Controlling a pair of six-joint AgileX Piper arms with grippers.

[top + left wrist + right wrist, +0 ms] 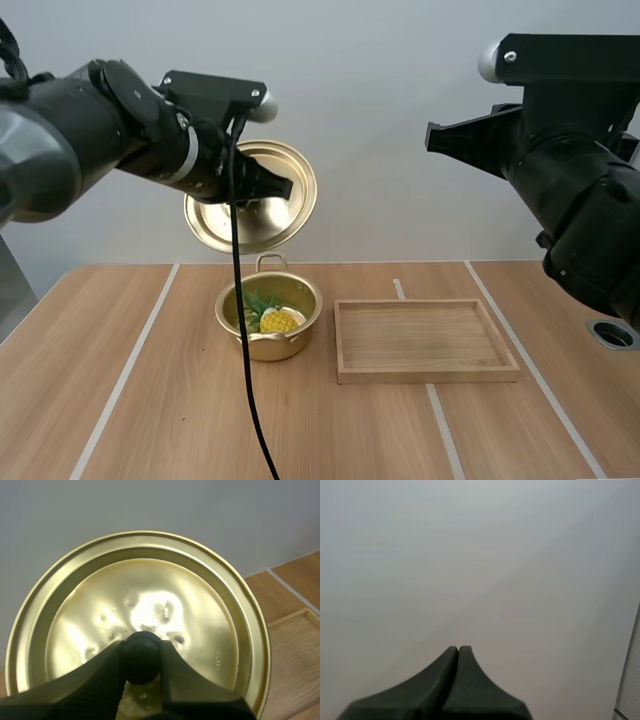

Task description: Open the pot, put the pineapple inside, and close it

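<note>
Pineapple (277, 320): in the pot, lying on its side.
Pineapple's axis: long axis runs on a slant, with the yellow body toward the front right and the green crown pointing to the back left of the bowl.
Pot (300, 342): open, standing on the table (150, 420) with a handle at its far rim, just left of the wooden tray (425, 372) and apart from it.
Lid (210, 595): up in the air above the pot and clear of it, tipped almost on edge, its knobbed face turned toward the arm that carries it.
Knob (141, 650): black and round, dead centre of the lid.
Left gripper (141, 656): jaws narrowed and clamped on the knob, one ribbed finger on each side. In the high view it reaches in from the left at lid height.
Right gripper (458, 652): fingers pressed together into one dark wedge, holding nothing.
Right arm (570, 190): raised high on the right, well above the tray.
</note>
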